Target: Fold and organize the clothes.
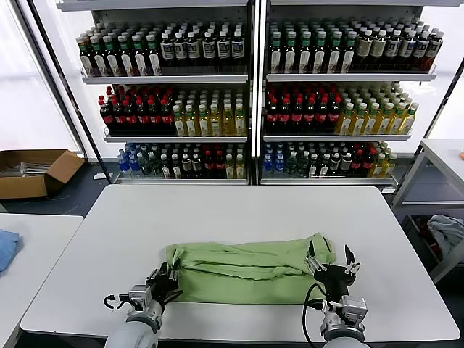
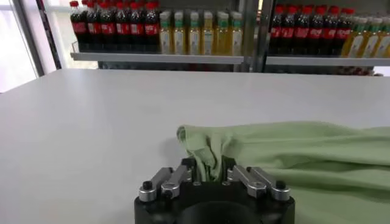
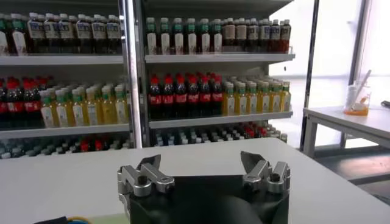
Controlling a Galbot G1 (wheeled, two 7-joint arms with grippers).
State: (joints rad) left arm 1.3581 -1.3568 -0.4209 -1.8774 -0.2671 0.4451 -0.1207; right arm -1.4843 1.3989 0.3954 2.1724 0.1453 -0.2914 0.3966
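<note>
The light green shirt (image 1: 250, 270) lies folded into a long band across the near middle of the white table (image 1: 239, 210). My left gripper (image 1: 167, 278) is at the shirt's left edge, shut on a bunched fold of it; the left wrist view shows the green cloth (image 2: 210, 155) pinched between the fingers. My right gripper (image 1: 331, 258) is open and empty, raised a little at the shirt's right end. In the right wrist view its fingers (image 3: 150, 164) stand wide apart over bare table, with no cloth between them.
Shelves of bottles (image 1: 246, 94) stand behind the table. A side table on the left carries a blue cloth (image 1: 6, 246). A cardboard box (image 1: 32, 170) lies on the floor at the left. Another table (image 1: 442, 156) and a grey-blue bundle (image 1: 446, 232) are at the right.
</note>
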